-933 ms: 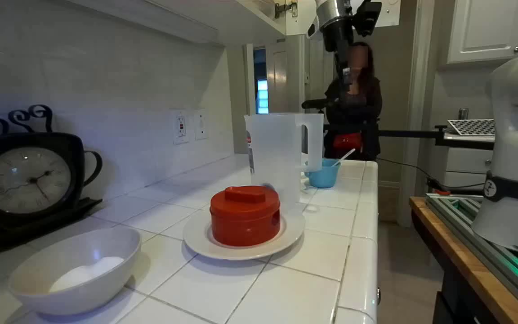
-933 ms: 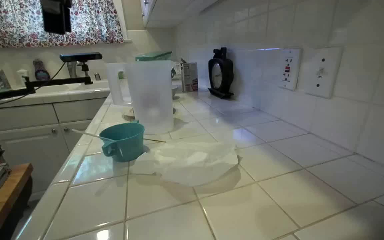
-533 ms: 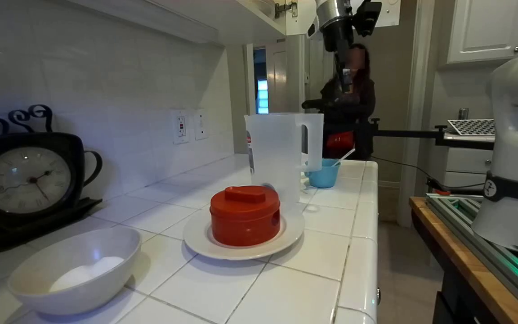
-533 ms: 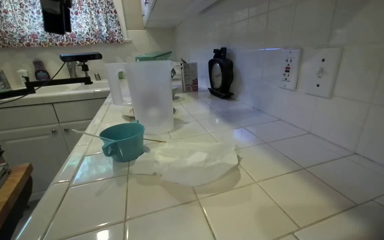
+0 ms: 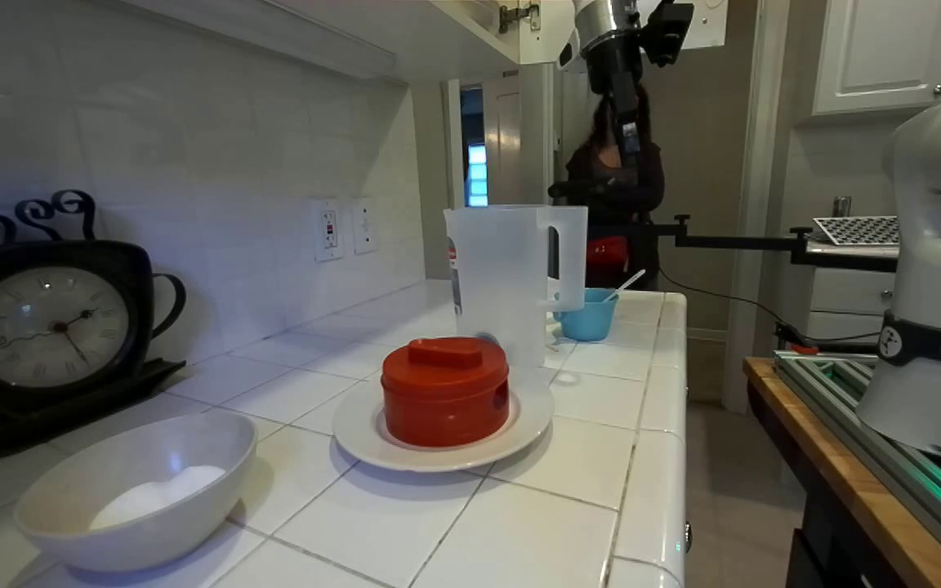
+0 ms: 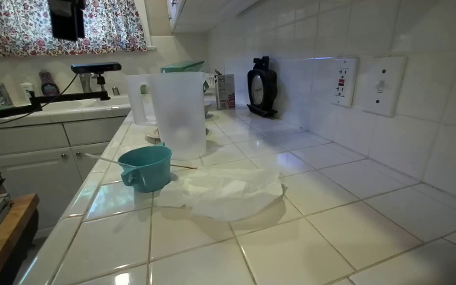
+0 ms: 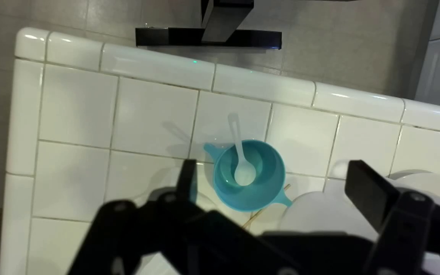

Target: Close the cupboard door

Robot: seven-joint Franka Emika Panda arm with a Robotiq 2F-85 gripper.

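The cupboard door (image 5: 552, 41) stands swung open at the top of an exterior view, its hinge (image 5: 511, 18) joining it to the far end of the wall cupboard (image 5: 438, 49); the robot arm (image 5: 608, 37) overlaps the door there, and whether the two touch cannot be told; the gripper (image 7: 274, 179) points down below the door's lower edge, its fingertips (image 7: 371, 194) wide apart with nothing held; the closing, I judge, is at the approach, the push not yet made; since the arm seems to be on the door's inner side, the next move probably calls for going around the free edge, then pressing the outer face toward the wall cupboard, with no grasp needed; below lies the white-tiled counter (image 5: 552, 506), bearing a turquoise cup (image 6: 147, 168) with a white spoon (image 7: 245, 172) in it, a frosted pitcher (image 5: 499, 278), a red lidded container (image 5: 446, 400) on a white plate (image 5: 532, 433), a white oval bowl (image 5: 136, 498) and a black cup-shaped clock (image 5: 54, 318); a crumpled white sheet (image 6: 228, 194) lies just beside the turquoise cup; farther off, a person (image 5: 613, 180) appears to stand past the counter's end, and a floral curtain (image 6: 105, 27) hangs at the back of an exterior view
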